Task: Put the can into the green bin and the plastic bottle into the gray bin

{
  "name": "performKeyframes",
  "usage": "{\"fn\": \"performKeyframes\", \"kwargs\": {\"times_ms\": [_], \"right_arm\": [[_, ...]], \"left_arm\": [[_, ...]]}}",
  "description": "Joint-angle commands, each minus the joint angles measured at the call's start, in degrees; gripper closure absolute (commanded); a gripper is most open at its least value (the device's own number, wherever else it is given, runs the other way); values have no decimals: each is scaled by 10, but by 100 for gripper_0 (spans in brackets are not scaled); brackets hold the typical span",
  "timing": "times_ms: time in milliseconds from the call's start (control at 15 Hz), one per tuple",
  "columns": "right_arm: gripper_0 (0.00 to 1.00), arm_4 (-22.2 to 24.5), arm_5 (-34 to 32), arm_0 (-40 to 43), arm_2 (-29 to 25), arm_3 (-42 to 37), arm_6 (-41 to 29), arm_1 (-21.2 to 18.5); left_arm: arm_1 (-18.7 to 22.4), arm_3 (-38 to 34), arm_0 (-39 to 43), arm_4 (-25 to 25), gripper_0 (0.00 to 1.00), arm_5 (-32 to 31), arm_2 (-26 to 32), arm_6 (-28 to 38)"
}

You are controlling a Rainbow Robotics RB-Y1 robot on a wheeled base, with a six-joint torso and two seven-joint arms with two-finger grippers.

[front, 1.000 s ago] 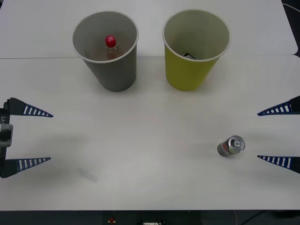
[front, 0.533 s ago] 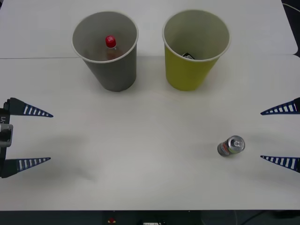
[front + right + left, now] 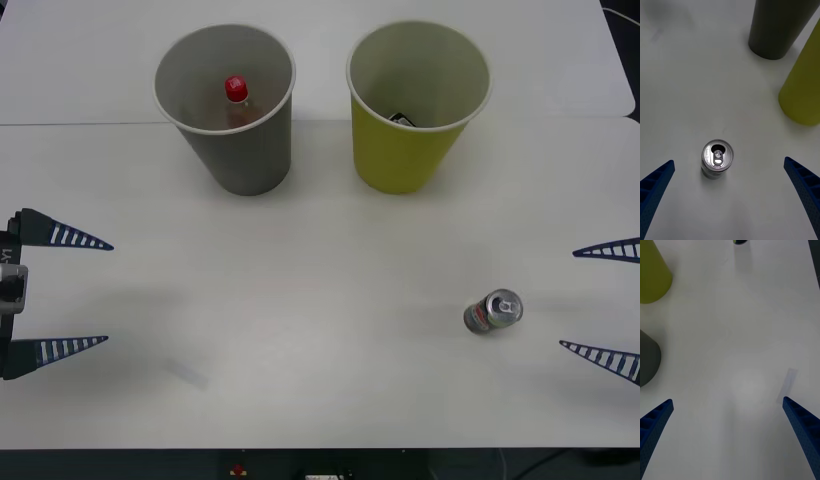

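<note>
Your right tool (image 3: 605, 305) has slid outward toward the tabletop's (image 3: 320, 300) right edge since a second ago, its fingers spread wide and empty, while the can (image 3: 492, 312) stands where it was, upright just inside those fingers, and your left tool (image 3: 65, 292) sits unchanged at the left edge, wide open and empty. The front view lets you look into the gray bin (image 3: 228, 105), where the plastic bottle (image 3: 237, 100) already stands red cap up, and into the green bin (image 3: 415, 105) beside it; the right wrist view gives you the can's pull-tab top and only the bins' outer walls. The can's label is too small to read.
</note>
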Motion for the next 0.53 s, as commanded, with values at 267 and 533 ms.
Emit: {"fn": "performKeyframes", "kwargs": {"times_ms": [267,533], "right_arm": [[0,-178,4,-13,116,110,156,0],[0,-238,-23,-57,183,187,239,4]], "left_arm": [[0,0,0,0,0,0,0,0],[0,0,0,0,0,0,0,0]]}}
